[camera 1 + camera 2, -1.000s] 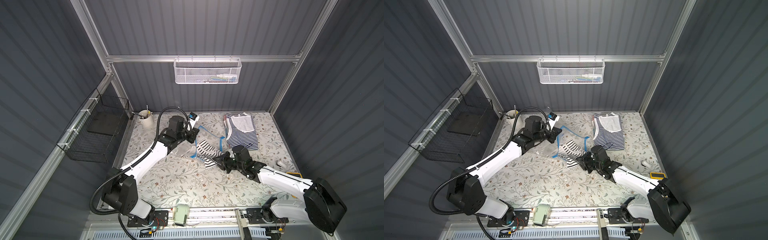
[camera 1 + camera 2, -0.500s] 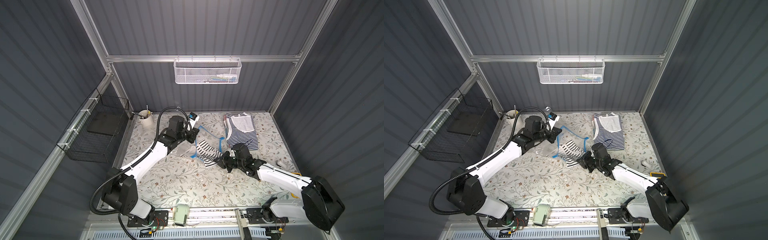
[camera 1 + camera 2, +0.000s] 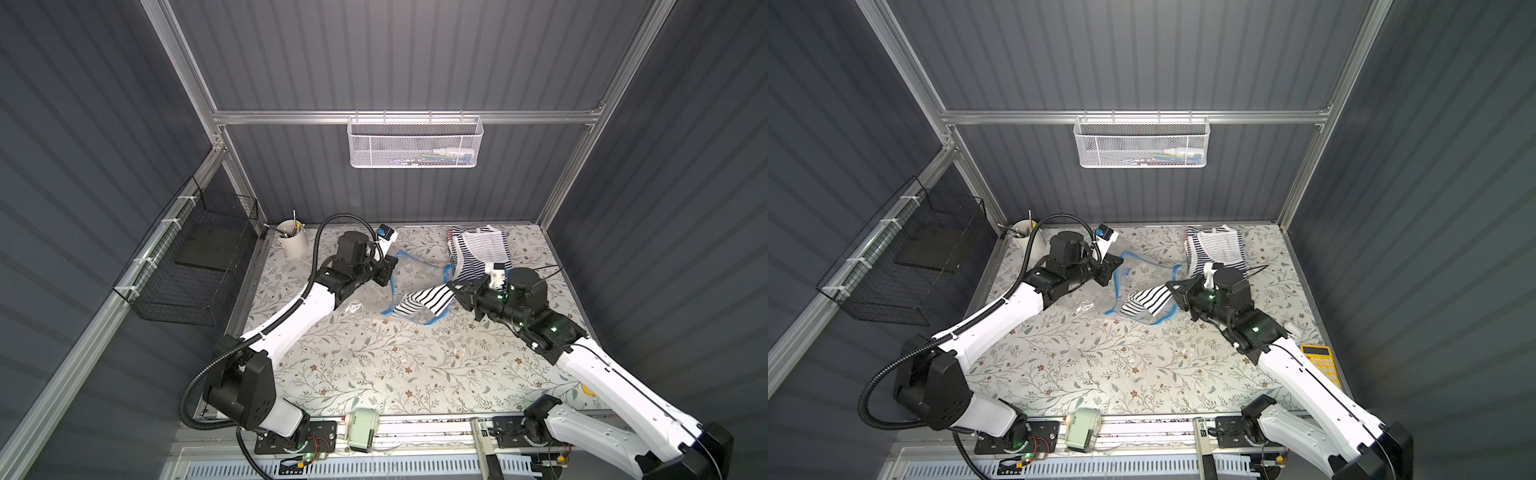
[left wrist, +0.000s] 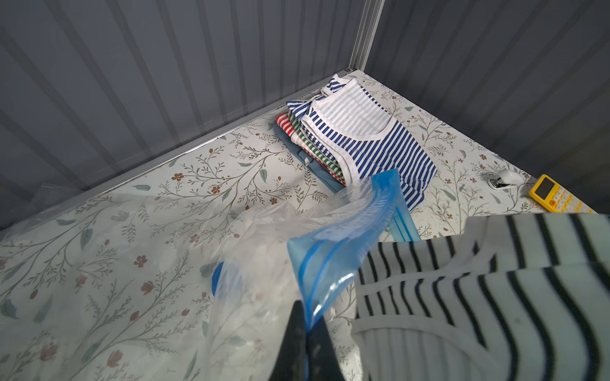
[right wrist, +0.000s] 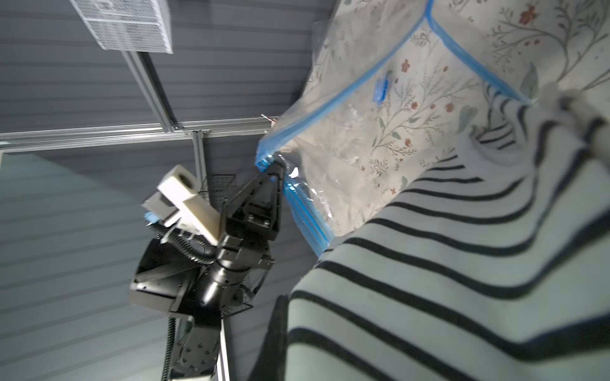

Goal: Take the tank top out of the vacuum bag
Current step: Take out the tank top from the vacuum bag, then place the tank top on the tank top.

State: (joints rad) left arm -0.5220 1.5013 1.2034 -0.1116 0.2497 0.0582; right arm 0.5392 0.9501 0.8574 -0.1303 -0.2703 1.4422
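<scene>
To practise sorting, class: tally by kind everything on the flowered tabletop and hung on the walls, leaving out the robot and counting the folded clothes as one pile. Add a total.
vacuum bag: 1
tank top: 1
pile of folded clothes: 1
cup: 1
yellow calculator: 1
small white item: 1
Wall baskets: 2 (white mesh basket, black wire basket)
Total: 8

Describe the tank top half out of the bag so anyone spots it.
On the floral table, find the clear vacuum bag near the middle. The tank top sticks out of its blue-edged mouth, in the right pincer; black stripes, unlike the blue-striped stack behind.
</scene>
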